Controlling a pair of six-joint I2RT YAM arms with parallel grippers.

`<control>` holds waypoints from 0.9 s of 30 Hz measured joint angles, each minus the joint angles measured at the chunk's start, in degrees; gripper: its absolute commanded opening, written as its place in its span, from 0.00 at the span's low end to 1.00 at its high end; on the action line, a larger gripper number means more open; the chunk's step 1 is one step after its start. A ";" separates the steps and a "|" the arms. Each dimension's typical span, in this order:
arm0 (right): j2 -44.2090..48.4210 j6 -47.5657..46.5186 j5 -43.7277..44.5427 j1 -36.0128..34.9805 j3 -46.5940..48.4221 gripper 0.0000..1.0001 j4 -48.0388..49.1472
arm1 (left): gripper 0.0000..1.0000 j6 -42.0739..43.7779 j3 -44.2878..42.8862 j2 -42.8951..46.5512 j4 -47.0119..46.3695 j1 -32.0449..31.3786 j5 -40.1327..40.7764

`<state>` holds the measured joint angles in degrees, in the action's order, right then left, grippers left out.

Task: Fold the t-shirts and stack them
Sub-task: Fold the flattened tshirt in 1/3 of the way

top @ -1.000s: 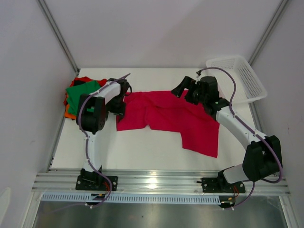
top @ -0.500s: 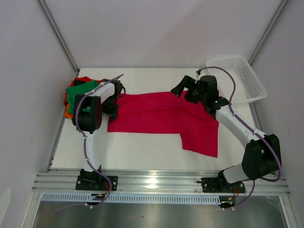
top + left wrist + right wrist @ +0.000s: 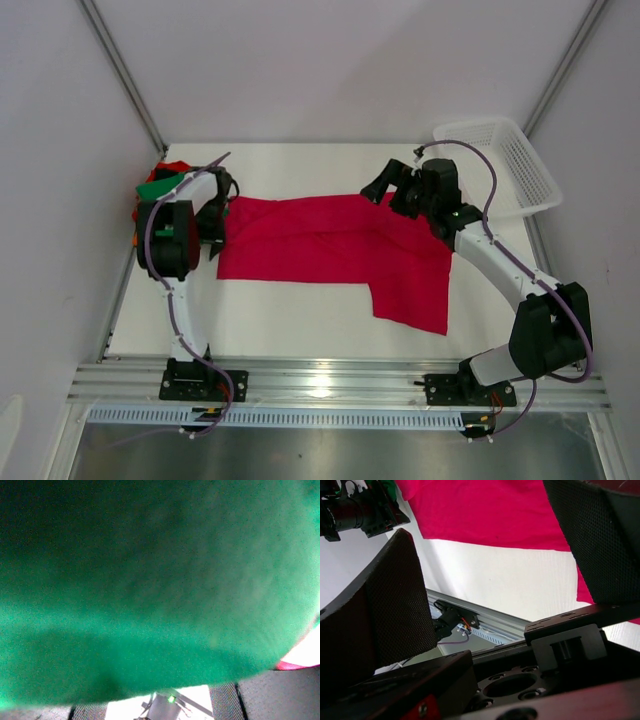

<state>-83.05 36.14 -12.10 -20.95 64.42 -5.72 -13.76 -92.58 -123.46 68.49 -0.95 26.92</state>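
Crimson t-shirt (image 3: 330,240) spread flat at middle of table (image 3: 300,320), one part trailing toward 5 o'clock. Green t-shirt (image 3: 150,580) on pile at 9 o'clock, filling left wrist view. Left gripper (image 3: 214,238) at crimson shirt's 9 o'clock edge; grip hidden, cannot tell. Right gripper (image 3: 490,555) spread wide, holding nothing, near shirt's 1 o'clock edge. White mesh basket (image 3: 505,165) at 2 o'clock.

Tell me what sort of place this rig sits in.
Probably a robotics lab test cell, not a home: a left arm and right arm bolted to an aluminium rail at a white table, boxed in by plain white panels, with a crimson t-shirt spread out.
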 measured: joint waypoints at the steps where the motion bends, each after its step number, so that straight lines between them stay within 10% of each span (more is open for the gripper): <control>1: 0.00 0.00 0.00 0.09 0.00 0.99 0.00 | 0.66 -0.17 0.00 0.20 0.04 -0.13 -0.11; 18: 4.46 -0.94 11.17 -4.33 -5.03 0.99 -6.80 | 0.68 -1.18 0.37 18.58 -7.13 -9.84 -17.05; 27: 14.08 8.31 28.89 -15.28 -16.48 0.99 -20.90 | 0.99 -2.05 9.40 32.06 -15.41 -13.90 -20.22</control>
<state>-68.97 44.45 16.80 -36.23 47.94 -26.61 -15.81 -83.18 -91.39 53.08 -14.85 6.70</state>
